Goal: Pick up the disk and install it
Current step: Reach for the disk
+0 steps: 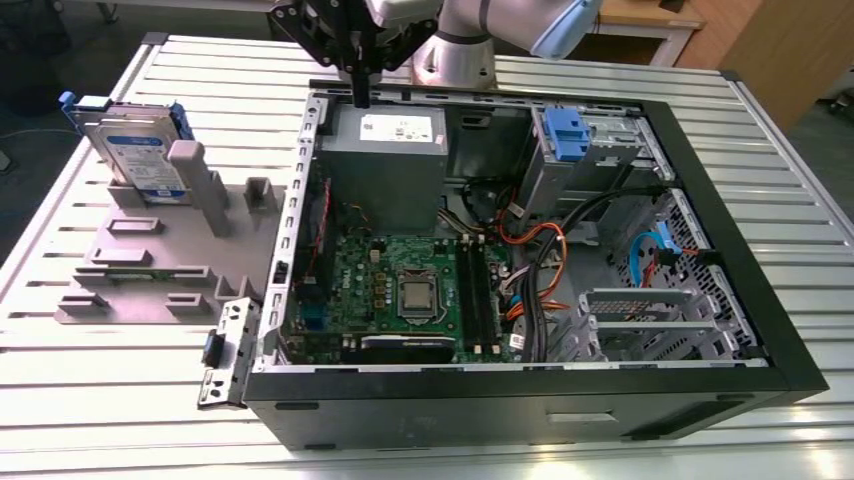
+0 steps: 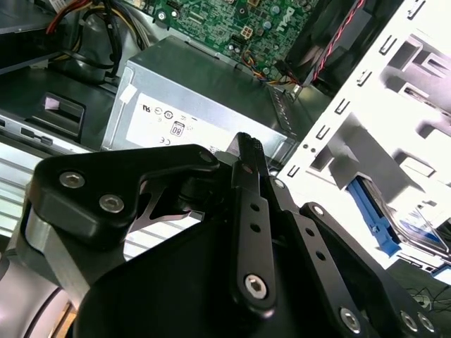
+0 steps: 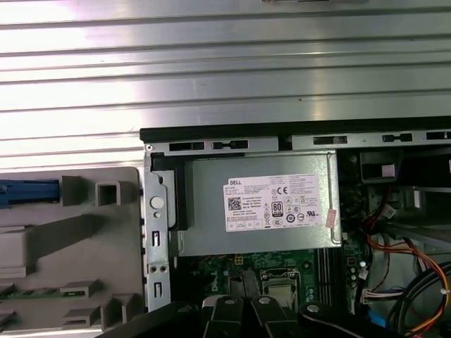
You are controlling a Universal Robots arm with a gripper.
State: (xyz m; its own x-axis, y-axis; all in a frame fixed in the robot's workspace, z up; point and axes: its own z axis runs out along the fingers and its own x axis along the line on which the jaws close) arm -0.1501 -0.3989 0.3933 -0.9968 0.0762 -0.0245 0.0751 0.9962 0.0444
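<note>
Gripper [image 2: 248, 144]: at the far side; its fingers look pressed together, holding nothing, poised over the far-left corner of the case [image 1: 534, 372].
Disk [image 1: 140, 150]: far left on the table [image 1: 107, 400], standing on edge in the grey fixture [image 1: 147, 260], well apart from your gripper.
Fixture posts [image 1: 187, 165]: they flank the disk; spread the fingers fully, then descend straight.
Carrier frame [image 1: 87, 104]: grip squarely across its blue edges so the disk won't twist.
Case wall [image 1: 304, 190]: clear its rim when crossing left.
Power supply [image 1: 387, 130]: directly beneath you; don't dip here.
Blue bracket [image 1: 566, 135]: far right, fixed; leave it.

disk [image 1: 138, 150] 1 | fixture [image 1: 147, 270] 1 | computer case [image 1: 534, 385] 1 | power supply [image 1: 387, 150] 1 | motherboard [image 1: 387, 265] 1
</note>
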